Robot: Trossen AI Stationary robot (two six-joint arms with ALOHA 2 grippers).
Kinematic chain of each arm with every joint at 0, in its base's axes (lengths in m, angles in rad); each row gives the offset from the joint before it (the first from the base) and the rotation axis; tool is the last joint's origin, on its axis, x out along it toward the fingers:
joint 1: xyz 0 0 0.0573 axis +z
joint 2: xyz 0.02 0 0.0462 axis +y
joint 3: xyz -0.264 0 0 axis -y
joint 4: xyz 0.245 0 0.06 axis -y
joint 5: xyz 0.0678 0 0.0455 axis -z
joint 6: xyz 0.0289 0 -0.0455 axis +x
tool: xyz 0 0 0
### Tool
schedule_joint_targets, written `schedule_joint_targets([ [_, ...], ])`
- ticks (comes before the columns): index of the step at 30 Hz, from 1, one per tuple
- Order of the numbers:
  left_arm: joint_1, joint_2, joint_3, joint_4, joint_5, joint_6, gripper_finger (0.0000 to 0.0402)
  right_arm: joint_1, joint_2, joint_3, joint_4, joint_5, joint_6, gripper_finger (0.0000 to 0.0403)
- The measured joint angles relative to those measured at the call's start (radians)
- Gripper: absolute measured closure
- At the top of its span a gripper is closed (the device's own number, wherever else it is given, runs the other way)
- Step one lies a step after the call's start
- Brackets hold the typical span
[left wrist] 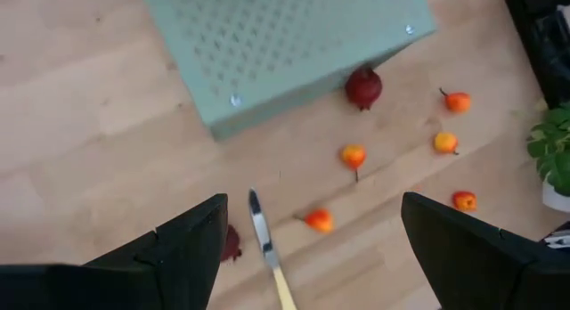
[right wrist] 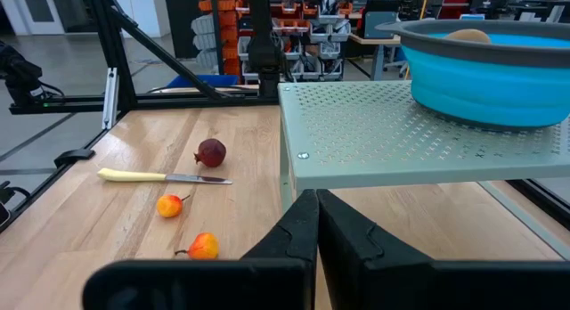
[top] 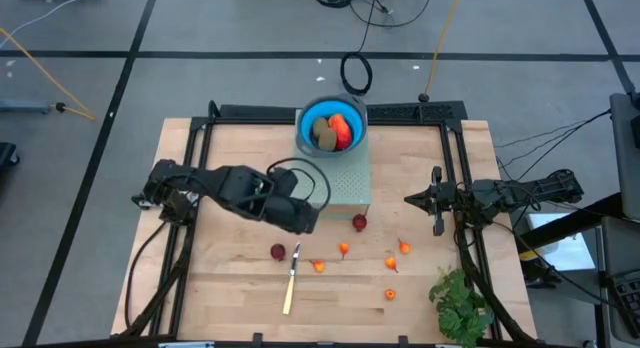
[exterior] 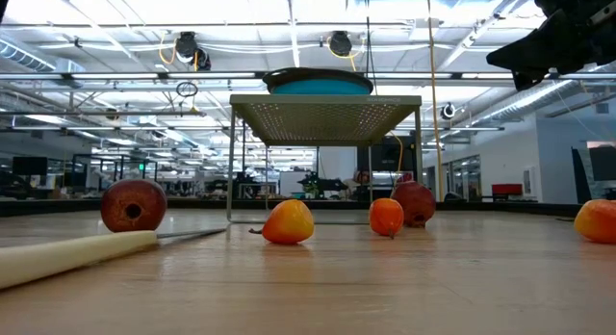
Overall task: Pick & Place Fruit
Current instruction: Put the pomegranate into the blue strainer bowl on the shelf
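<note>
The task looks partly done. The blue bowl (top: 331,125) sits on top of the perforated green stand (top: 345,178), and it already holds some of the fruit: two olive-brown ovals (top: 323,134) and the larger red-orange piece (top: 343,130).

The rest of the fruit lies loose on the bench (top: 240,288), all on the near side of the stand. One dark red ball (top: 359,222) rests just beside the stand's near right corner; a second dark red ball (top: 278,251) lies off the stand's near left corner, close to the tip of the pale-handled knife (top: 291,280). Five small orange bits remain, strung out in front of the stand: one (top: 319,265) by the knife blade, one (top: 344,248) nearer the stand, and three (top: 391,261) farther right, toward the leafy green bunch (top: 462,303).

The left gripper (left wrist: 312,248) hangs above the bench just off the stand's near left corner, its fingers spread wide and holding nothing, with the knife tip and the second dark red ball below it. The right gripper (top: 413,200) waits to the right of the stand, its fingers pressed together and empty.

So, as I judge it, seven pieces are yet to go into the bowl, and the dark red ball beneath the left gripper seems the likeliest next pick
</note>
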Motion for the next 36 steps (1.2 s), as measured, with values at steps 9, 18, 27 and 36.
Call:
schedule_joint_targets([
  [9,-0.041,0.019,-0.029,0.005,0.06,-0.057,0.0066,0.0,0.0,0.0,0.0,0.0,0.0,0.0403],
  [18,-0.032,0.011,-0.226,0.004,0.169,-0.079,0.0066,0.0,0.0,0.0,0.0,0.0,0.0,0.0403],
  [27,-0.021,0.011,-0.373,0.066,0.274,-0.076,0.0066,0.0,0.0,0.0,0.0,0.0,0.0,0.0403],
  [36,-0.011,0.011,-0.515,0.156,0.339,-0.081,0.0066,0.0,0.0,0.0,0.0,0.0,0.0,0.0403],
])
